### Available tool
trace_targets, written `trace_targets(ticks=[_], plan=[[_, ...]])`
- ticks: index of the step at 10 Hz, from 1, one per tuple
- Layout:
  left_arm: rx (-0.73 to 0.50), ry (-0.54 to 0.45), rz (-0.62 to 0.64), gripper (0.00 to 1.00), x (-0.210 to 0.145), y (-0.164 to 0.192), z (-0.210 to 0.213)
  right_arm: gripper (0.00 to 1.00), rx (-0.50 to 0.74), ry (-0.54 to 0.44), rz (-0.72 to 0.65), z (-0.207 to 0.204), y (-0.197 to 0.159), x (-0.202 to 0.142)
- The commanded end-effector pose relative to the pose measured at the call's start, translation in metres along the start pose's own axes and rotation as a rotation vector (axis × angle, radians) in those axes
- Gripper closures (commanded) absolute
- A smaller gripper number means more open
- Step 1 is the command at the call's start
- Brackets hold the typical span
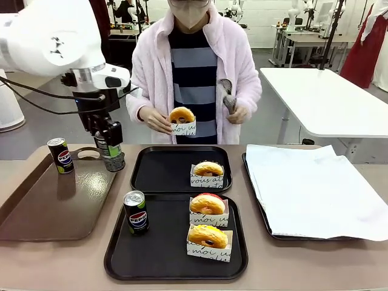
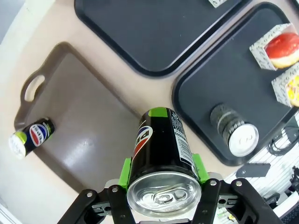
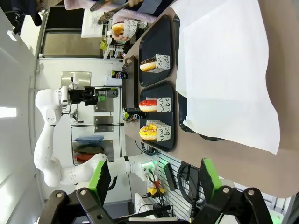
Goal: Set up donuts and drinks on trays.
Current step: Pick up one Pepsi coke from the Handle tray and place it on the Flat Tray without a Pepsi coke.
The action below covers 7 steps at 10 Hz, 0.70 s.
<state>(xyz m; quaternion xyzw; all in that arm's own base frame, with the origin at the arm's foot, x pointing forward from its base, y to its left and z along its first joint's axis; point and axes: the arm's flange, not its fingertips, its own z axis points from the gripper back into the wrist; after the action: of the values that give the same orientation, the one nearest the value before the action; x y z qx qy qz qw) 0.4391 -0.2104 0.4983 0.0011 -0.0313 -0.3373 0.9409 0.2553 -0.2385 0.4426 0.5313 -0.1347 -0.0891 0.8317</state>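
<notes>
Bright, even light from overhead; soft short shadows under the cans and donuts; a pale sheen of glare on the brown tray (image 1: 60, 200) and a duller one on the black trays (image 1: 163, 242); front view sharp; wrist views bend toward their edges, the nearest can top (image 2: 163, 193) slightly soft.

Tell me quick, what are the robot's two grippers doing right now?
Left gripper: shut on a black Pepsi can, lifted over the brown tray.
Right gripper: jaws open, holding nothing.
</notes>
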Motion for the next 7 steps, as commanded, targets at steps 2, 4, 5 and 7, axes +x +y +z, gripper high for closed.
trace_targets(ticks=[2,4,5,7], plan=[[-0.048,-0.006,0.043,0.42,0.024,0.003,-0.023,0.00,0.018,-0.007,0.015,0.001,0.000,0.001],[-0.068,0.009,-0.079,0.42,-0.024,-0.005,0.014,0.00,0.018,-0.007,0.015,0.001,0.000,0.001],[-0.036,0.005,-0.129,0.42,-0.057,-0.005,0.027,0.00,0.018,-0.007,0.015,0.001,0.000,0.001],[-0.003,0.017,-0.157,0.42,-0.073,-0.009,0.031,0.00,0.018,-0.007,0.015,0.001,0.000,0.001]])
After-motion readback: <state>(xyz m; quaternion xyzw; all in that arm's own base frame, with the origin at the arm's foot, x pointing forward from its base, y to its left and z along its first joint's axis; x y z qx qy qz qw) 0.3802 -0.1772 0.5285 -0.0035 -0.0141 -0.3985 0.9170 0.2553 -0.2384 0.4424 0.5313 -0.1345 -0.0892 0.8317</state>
